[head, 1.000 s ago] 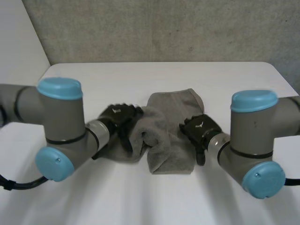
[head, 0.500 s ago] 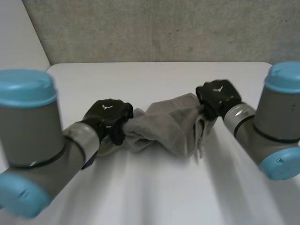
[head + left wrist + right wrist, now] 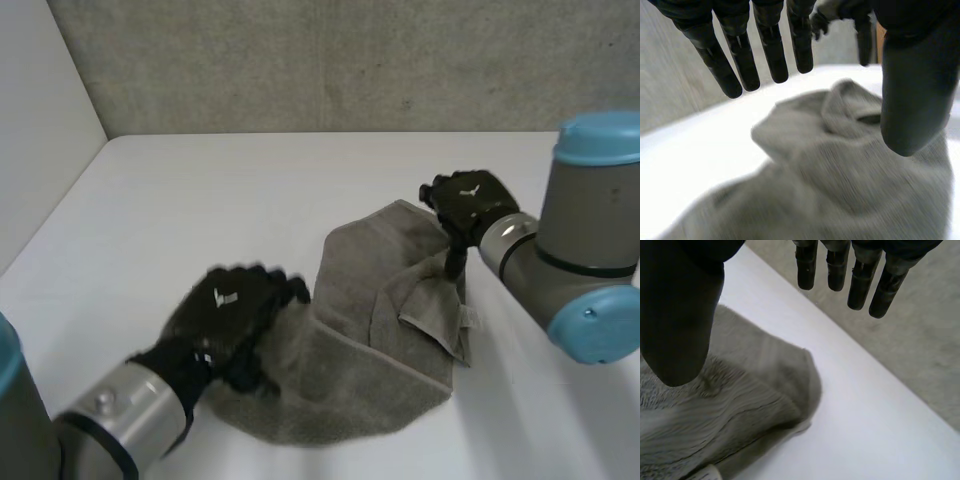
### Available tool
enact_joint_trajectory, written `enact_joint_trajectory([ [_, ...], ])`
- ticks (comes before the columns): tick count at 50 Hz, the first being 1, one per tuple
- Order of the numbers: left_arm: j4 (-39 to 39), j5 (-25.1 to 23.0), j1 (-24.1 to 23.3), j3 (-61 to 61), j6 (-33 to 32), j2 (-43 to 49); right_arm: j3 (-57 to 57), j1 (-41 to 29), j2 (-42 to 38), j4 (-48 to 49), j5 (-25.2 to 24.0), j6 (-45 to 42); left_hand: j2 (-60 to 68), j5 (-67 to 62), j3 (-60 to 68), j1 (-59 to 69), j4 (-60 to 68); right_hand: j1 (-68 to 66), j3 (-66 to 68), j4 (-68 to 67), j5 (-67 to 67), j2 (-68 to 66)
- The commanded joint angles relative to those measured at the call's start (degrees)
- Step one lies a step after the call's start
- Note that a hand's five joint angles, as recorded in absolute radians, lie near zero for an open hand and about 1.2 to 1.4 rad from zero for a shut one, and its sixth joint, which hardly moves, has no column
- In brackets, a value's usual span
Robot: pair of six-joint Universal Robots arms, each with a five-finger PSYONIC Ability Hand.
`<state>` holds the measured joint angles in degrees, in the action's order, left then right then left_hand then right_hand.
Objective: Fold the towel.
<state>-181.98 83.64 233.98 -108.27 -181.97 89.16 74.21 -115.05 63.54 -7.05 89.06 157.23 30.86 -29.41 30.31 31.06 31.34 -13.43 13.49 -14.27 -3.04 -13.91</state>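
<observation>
White bench (image 3: pixel 200 200) is sitting in front of a rough grey wall (image 3: pixel 300 60), and the grey towel (image 3: pixel 360 350) is lying rumpled around the middle of the head view. Its long axis is running diagonally from upper right down toward the lower centre. The left robot hand (image 3: pixel 235 315) is hanging over the lower-left end, above the bunched edge. In its wrist view the fingers (image 3: pixel 771 50) are sticking out straight and spread, thumb well apart, gripping nothing, with cloth lying under the palm. The right robot hand (image 3: pixel 468 203) is sitting at the upper-right corner, also spread wide, with the towel corner under its thumb and nothing pinched. So each one is sitting at its own end of the diagonal, about equally close. I'm guessing the next move is calling for a fresh pinch on those ends, since the fold is looking messy and far from done.
</observation>
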Motion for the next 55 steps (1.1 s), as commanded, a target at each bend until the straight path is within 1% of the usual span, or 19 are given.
enact_joint_trajectory([
  [1, 0.04, 0.12, 2.61, 9.02, -0.05, 1.09, 6.56, 0.97, 10.55, -0.34, -0.73, -0.7, -4.67, 13.22, -4.12, -4.87, -5.15, 3.43, -3.49, 4.27, 3.04, 3.91],
  [3, 0.04, 0.12, 2.7, 10.87, -0.05, 3.28, 11.19, 1.31, 13.53, 0.1, -1.96, -1.22, -4.5, 13.05, -3.95, -4.7, -4.98, 3.43, -3.49, 4.27, 3.04, 3.91],
  [7, 2.23, 0.3, 2.79, 15.7, -1.71, 11.98, 16.4, 1.76, 15.21, 0.45, -3.63, -2.63, -4.16, 12.71, -3.61, -4.36, -4.64, 3.43, -3.49, 4.27, 3.04, 3.91],
  [8, 2.24, 0.3, 2.79, 15.72, -1.72, 12.0, 18.84, 1.93, 15.73, 0.8, -4.16, -3.5, -4.16, 12.71, -3.61, -4.36, -4.64, 3.43, -3.49, 4.27, 3.04, 3.91],
  [12, 5.4, 0.3, 2.97, 18.7, -6.98, 18.4, 23.52, 2.46, 15.82, 3.88, -4.51, -3.86, -4.5, 13.04, -3.94, -4.7, -4.98, 3.43, -3.49, 4.27, 3.04, 3.91],
  [17, 5.76, 0.04, 2.45, 18.97, -11.2, 23.06, 31.24, 2.46, 15.12, 15.28, -4.51, -3.34, -4.67, 13.21, -4.11, -4.87, -5.15, 1.33, -1.39, 2.17, 0.94, 1.81],
  [20, 5.58, 0.04, 1.92, 19.15, -12.35, 25.53, 32.22, 2.28, 14.68, 17.24, -4.51, -3.25, -4.67, 13.21, -4.11, -4.87, -5.15, 0.32, -0.38, 1.16, -0.07, 0.8],
  [27, 3.91, 0.12, 0.51, 19.24, -12.45, 28.61, 32.58, 1.67, 8.71, 20.84, -4.6, -3.16, -4.5, 13.04, -3.95, -4.7, -4.98, -6.4, 6.33, -5.56, -6.79, -5.91],
  [32, -0.48, 0.04, -0.11, 19.15, -12.45, 29.76, 31.52, 1.58, 5.02, 22.94, -4.16, -3.16, -4.67, 13.21, -4.11, -4.87, -5.15, -6.92, 6.85, -6.08, -7.3, -6.43],
  [36, -2.94, 0.04, -1.6, 19.06, -12.36, 30.28, 31.43, 1.32, 3.96, 24.18, -3.81, -3.16, -4.67, 13.21, -4.11, -4.87, -5.15, -7.09, 7.02, -6.24, -7.47, -6.6],
  [43, -3.3, 0.04, -2.83, 19.15, -12.53, 31.69, 31.34, 1.32, 3.25, 25.5, -3.37, -3.25, -4.67, 13.21, -4.11, -4.87, -5.15, -11.63, 11.56, -10.79, -12.01, -11.14],
  [46, -3.3, 0.04, -2.92, 19.15, -12.53, 31.95, 30.99, 1.4, 2.55, 25.94, -3.28, -3.25, -4.5, 13.04, -3.95, -4.7, -4.98, -16.84, 16.78, -16.0, -17.23, -16.36],
  [48, -3.3, 0.04, -3.18, 19.15, -12.62, 32.39, 30.55, 1.4, 2.02, 26.2, -3.28, -3.25, -3.83, 12.37, -3.27, -4.02, -4.31, -29.05, 28.99, -28.21, -29.44, -28.57],
  [49, -3.21, 0.12, -3.53, 19.15, -12.62, 32.48, 30.55, 1.4, 2.02, 26.21, -3.28, -3.25, -1.5, 10.04, -0.94, -1.69, -1.98, -29.12, 29.06, -28.28, -29.51, -28.64],
  [50, -3.04, 0.21, -3.8, 19.06, -12.71, 32.48, 30.29, 1.58, 2.02, 26.29, -3.37, -3.25, 6.85, 1.69, 7.41, 6.66, 6.37, -37.95, 37.88, -37.11, -38.34, -37.46],
  [51, -3.03, 0.21, -3.8, 19.06, -12.71, 32.48, 30.29, 1.58, 2.02, 26.29, -3.37, -3.25, 6.94, 1.61, 7.49, 6.74, 6.46, -38.04, 37.97, -37.19, -38.42, -37.55],
  [53, -2.77, 0.65, -4.24, 18.8, -12.62, 31.35, 29.94, 2.02, 3.07, 26.12, -3.37, -3.25, 36.07, -27.53, 36.63, 35.88, 35.59, -59.96, 59.9, -59.12, -60.35, -59.47],
  [54, -2.77, 0.65, -4.24, 18.8, -12.62, 31.34, 29.94, 2.02, 3.08, 26.12, -3.37, -3.25, 36.21, -27.66, 36.76, 36.01, 35.73, -60.07, 60.01, -59.23, -60.46, -59.59],
  [55, -2.6, 0.82, -4.41, 18.62, -12.62, 30.64, 29.42, 2.19, 4.21, 25.94, -3.46, -3.34, 46.03, -37.49, 46.59, 45.84, 45.55, -66.51, 66.44, -65.67, -66.9, -66.02],
])
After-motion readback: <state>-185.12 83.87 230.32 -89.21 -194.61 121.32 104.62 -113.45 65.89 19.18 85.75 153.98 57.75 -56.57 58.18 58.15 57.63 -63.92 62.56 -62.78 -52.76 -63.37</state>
